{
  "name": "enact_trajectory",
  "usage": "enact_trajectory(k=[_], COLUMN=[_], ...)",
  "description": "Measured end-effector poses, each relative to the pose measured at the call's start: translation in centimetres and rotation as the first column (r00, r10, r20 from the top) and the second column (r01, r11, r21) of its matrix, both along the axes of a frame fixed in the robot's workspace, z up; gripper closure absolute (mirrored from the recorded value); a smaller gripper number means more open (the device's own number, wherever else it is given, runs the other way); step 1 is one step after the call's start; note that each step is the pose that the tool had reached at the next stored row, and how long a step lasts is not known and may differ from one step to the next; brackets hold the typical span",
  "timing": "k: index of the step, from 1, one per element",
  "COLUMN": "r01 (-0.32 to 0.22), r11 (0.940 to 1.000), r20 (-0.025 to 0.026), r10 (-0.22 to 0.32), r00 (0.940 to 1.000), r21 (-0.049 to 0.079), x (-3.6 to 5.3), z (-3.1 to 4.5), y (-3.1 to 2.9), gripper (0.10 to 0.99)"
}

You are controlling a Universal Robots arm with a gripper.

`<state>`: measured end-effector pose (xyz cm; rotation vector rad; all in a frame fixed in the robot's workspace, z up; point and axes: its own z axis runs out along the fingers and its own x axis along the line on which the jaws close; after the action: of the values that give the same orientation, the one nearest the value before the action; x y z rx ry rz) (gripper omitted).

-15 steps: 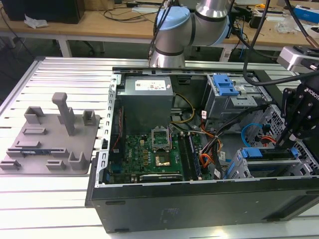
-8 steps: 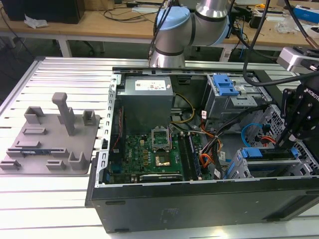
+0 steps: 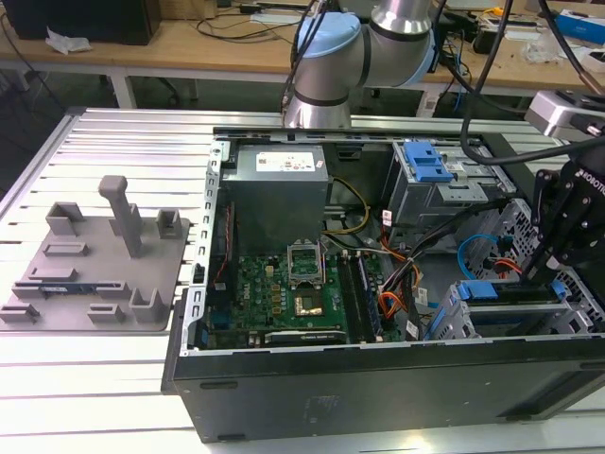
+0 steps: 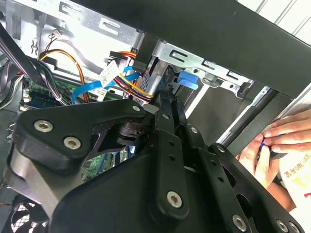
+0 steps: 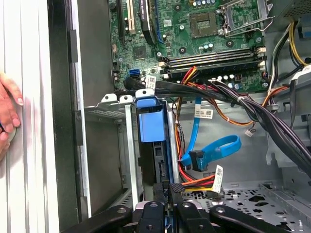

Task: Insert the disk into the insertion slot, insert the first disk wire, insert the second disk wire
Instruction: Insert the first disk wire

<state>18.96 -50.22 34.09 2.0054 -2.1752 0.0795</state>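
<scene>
Fingers (image 4: 167, 114), drawn together, meet the disk's (image 5: 148, 126) end inside the insertion slot (image 5: 130, 148).

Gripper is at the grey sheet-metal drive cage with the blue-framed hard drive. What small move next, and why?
Probably a short push onto the hard drive: the gripper looks shut on the plug of the red and yellow disk wire, and the drive's blue frame already stands inside the slot.

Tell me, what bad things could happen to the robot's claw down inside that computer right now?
1. The blue cable and the red and yellow wires lie right beside the gripper; it might snag or pinch them.
2. The disk sits in a narrow metal insertion slot; pushed crooked, the wire's plug could jam.
3. A person's hand is close to the case and might get bumped.
</scene>
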Motion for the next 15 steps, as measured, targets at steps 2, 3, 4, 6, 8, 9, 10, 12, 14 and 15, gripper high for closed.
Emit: enact_trajectory(k=[2, 3, 4, 6, 8, 9, 10, 12, 14, 15], r01=[-0.002, -0.003, -0.004, -0.013, -0.024, -0.031, -0.038, -0.052, -0.063, -0.068], r11=[1.0000, 1.0000, 1.0000, 0.9999, 0.9997, 0.9995, 0.9993, 0.9986, 0.9980, 0.9977], r20=[-0.0007, -0.0007, -0.0007, -0.0011, -0.0011, -0.0012, -0.0012, -0.0012, -0.0012, -0.0012], r10=[0.002, 0.003, 0.004, 0.013, 0.024, 0.031, 0.038, 0.052, 0.063, 0.068], r00=[1.0000, 1.0000, 1.0000, 0.9999, 0.9997, 0.9995, 0.9993, 0.9986, 0.9980, 0.9977], r21=[0.000, 0.000, 0.000, 0.000, -0.001, 0.000, 0.000, 0.000, 0.000, 0.000], x=[0.04, 0.04, 0.04, 0.05, 0.05, 0.05, 0.04, 0.04, 0.04, 0.04], z=[-0.03, -0.06, -0.09, -0.18, -0.24, -0.28, -0.29, -0.31, -0.34, -0.35], y=[-0.01, -0.01, 0.00, 0.00, 0.00, 0.00, -0.01, -0.01, 0.00, 0.00], gripper=[0.922, 0.922, 0.922, 0.922, 0.922, 0.922, 0.922, 0.922, 0.922, 0.922])
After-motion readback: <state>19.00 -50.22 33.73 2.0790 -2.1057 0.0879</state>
